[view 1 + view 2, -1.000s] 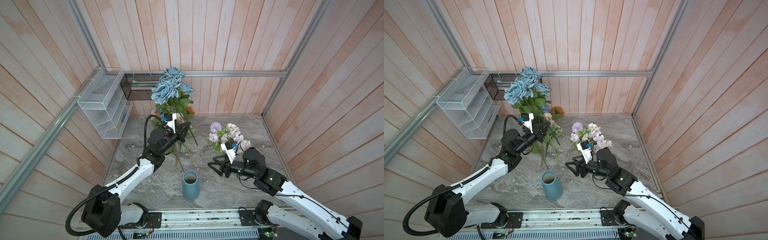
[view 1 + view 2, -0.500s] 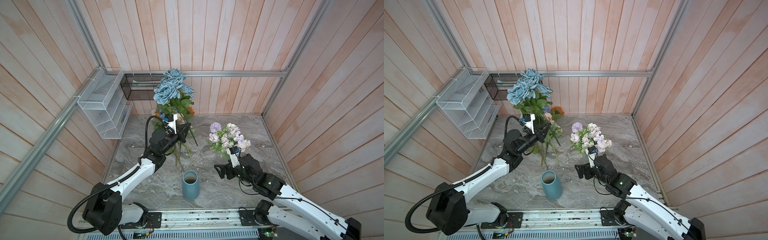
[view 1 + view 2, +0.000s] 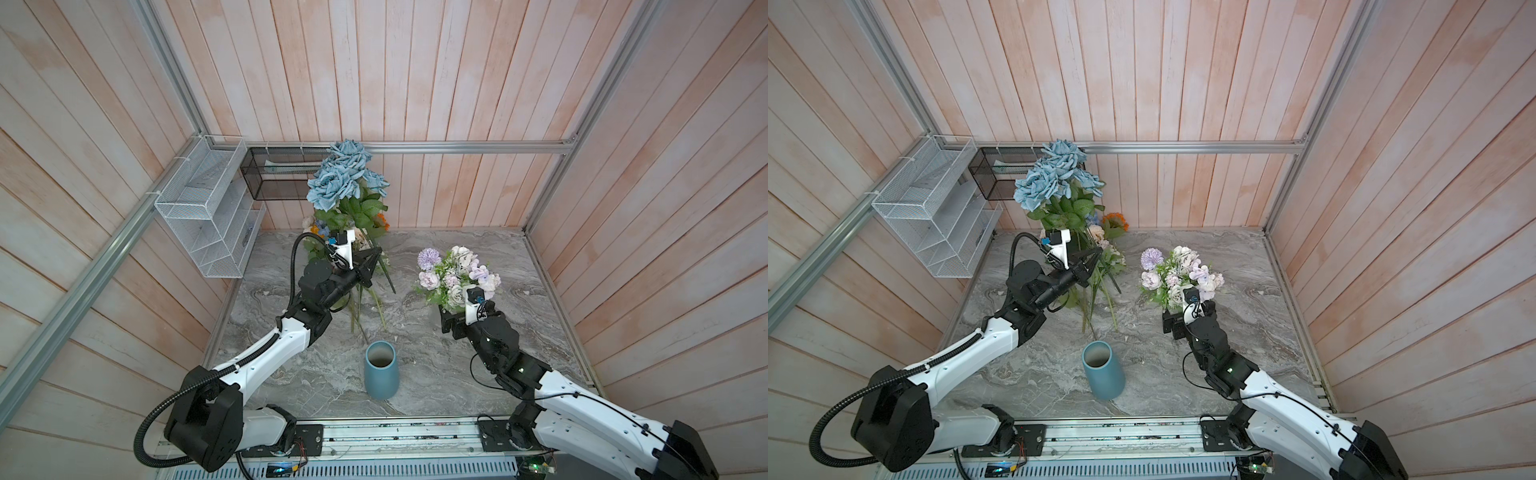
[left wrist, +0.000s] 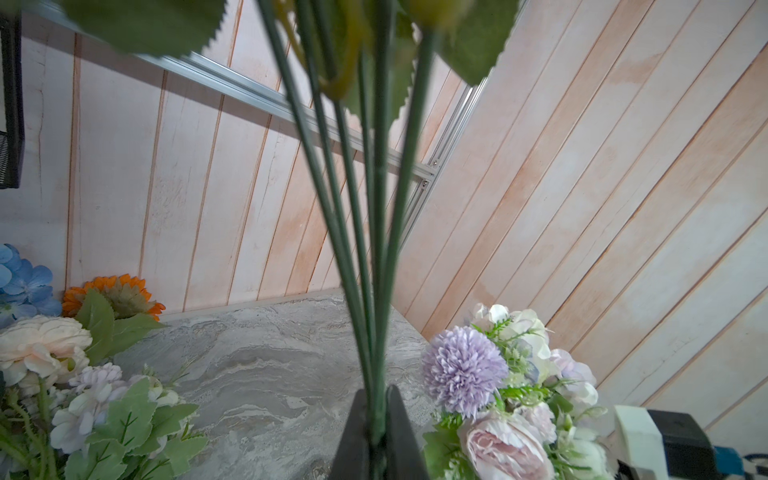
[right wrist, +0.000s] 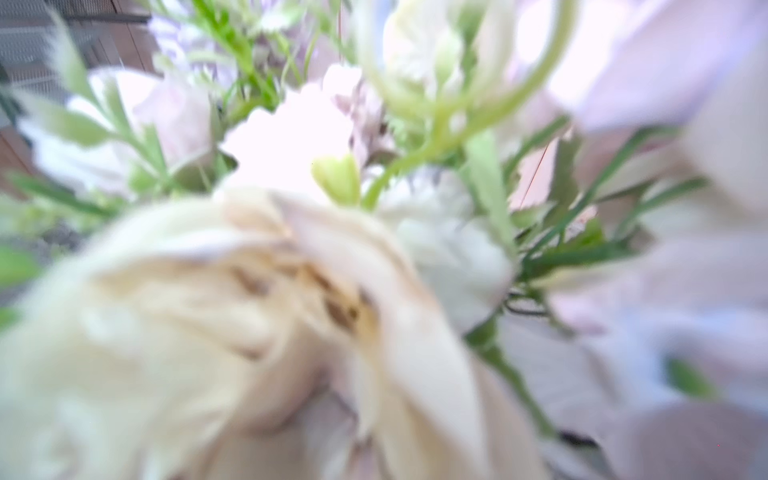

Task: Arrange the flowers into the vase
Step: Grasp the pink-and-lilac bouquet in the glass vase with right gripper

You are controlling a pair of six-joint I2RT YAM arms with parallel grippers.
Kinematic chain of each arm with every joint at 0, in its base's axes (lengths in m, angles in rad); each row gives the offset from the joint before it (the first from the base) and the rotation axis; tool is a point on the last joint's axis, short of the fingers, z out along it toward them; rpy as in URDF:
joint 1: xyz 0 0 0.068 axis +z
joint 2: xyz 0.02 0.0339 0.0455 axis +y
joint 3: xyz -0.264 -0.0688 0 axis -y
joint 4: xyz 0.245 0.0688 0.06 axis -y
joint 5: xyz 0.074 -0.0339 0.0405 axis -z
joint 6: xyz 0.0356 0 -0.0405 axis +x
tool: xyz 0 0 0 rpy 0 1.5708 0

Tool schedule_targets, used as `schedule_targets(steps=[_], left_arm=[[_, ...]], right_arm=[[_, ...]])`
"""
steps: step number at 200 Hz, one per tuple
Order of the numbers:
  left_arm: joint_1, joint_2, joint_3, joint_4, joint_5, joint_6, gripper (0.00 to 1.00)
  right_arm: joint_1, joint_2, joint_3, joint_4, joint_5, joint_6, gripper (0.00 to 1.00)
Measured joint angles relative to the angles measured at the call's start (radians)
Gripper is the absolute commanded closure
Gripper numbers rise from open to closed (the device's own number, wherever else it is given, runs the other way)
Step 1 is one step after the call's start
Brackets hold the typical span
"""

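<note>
Clearly the left gripper [image 3: 368,266] has the dusty-blue roses [image 3: 338,183] in hand. In the left wrist view its two dark fingers [image 4: 401,436] stand narrow, pinched on a sheaf of thin green stems [image 4: 365,291] that fan out above the jaws toward leaves and heavy heads. That spray looks light but top-heavy to me. The stems seem stiff enough to steer yet smooth, so a bundle gripped this low could twist or slide between the pads. The hold belongs on bare stem under the lowest leaves, never on the soft cloth petals. Below the jaws the stem ends appear to hang free. The teal vase [image 3: 381,382] stands upright and empty on the marble table [image 3: 457,386], below the jaws and back toward the arm's base. Its narrow mouth leaves little room for splayed ends. The right gripper [image 3: 449,322] is pushed in under the lilac-and-white bunch [image 3: 455,274]. Blurred blooms fill the right wrist view and hide the jaws, so I cannot tell whether they stand wide or closed. That bunch looks bushy, soft and easily crushed, best taken where its stems gather beneath the heads. An orange sunflower [image 4: 116,293], a blue hydrangea [image 4: 25,282] and a peach rose [image 4: 41,345] lie beyond the left jaws, untouched.
</note>
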Motion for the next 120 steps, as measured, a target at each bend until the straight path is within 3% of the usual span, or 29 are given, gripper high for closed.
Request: schedule_targets(steps=[57,120], left_arm=[[-0.002,0.000,-0.003,0.019,-0.001,-0.005,1.00],[-0.005,0.000,-0.003,0.041,0.017,-0.013,1.00]], right_arm=[[-0.071,0.132,0.052,0.179,-0.053,-0.032,0.02],[-0.117,0.151,0.081,0.230,-0.115,-0.031,0.06]])
